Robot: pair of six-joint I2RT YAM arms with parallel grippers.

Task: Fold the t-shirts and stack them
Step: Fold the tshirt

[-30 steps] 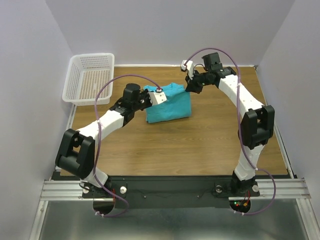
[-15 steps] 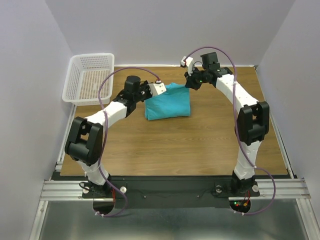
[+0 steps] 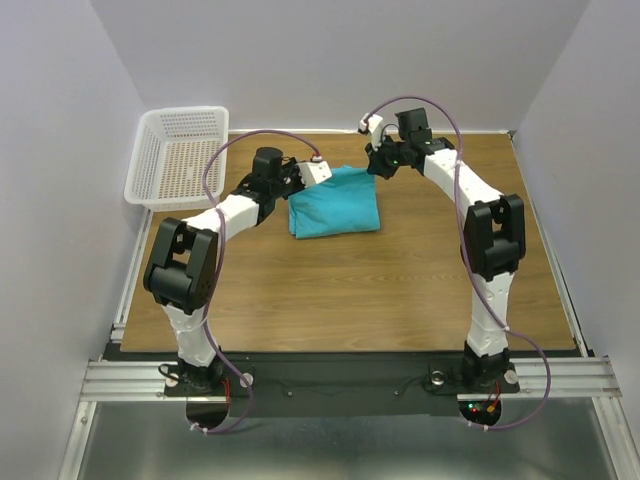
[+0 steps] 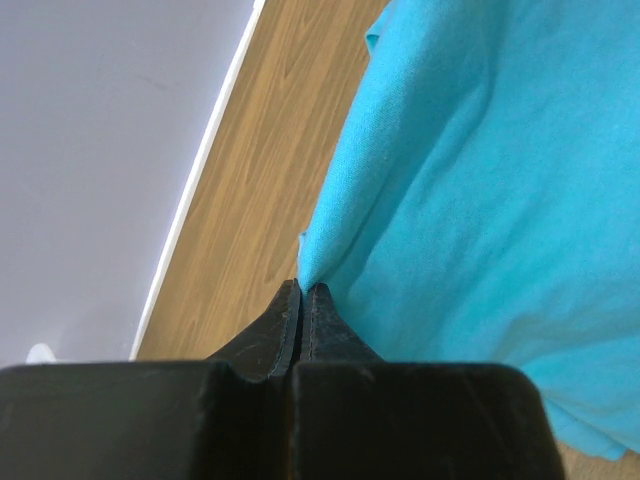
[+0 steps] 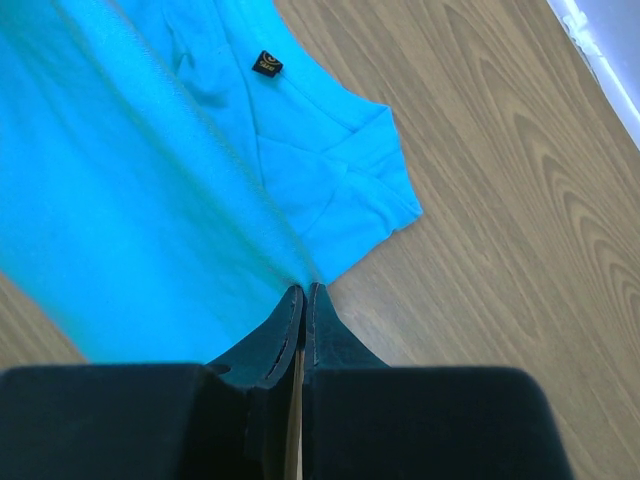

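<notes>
Top view: the turquoise t-shirt [image 3: 335, 203] is held up by its far edge, folded, over the far half of the wooden table [image 3: 400, 290], between the two arms; the left gripper [image 3: 327, 173] meets its far-left corner and the right gripper [image 3: 373, 167] its far-right corner; a white mesh basket [image 3: 180, 155] stands at the table's far-left corner, well apart from the cloth.

Left wrist view: the left gripper [image 4: 303, 290] has its jaws pressed together, with an edge of the t-shirt [image 4: 480, 180] drawn to a point at the tips and pinched there; the cloth spreads away to the right; bare wood and a pale wall [image 4: 100, 120] lie to the left.

Right wrist view: the right gripper [image 5: 303, 290] is likewise closed, its tips nipping a stitched edge of the t-shirt [image 5: 120, 180]; the cloth lies ahead and to the left; a folded corner of the cloth hangs just beyond the tips over the wood.

Markings: a small dark label [image 5: 266, 64] sits near the top of the right wrist view; it carries a yellowish mark, too small to read; no other writing shows on the cloth.
</notes>
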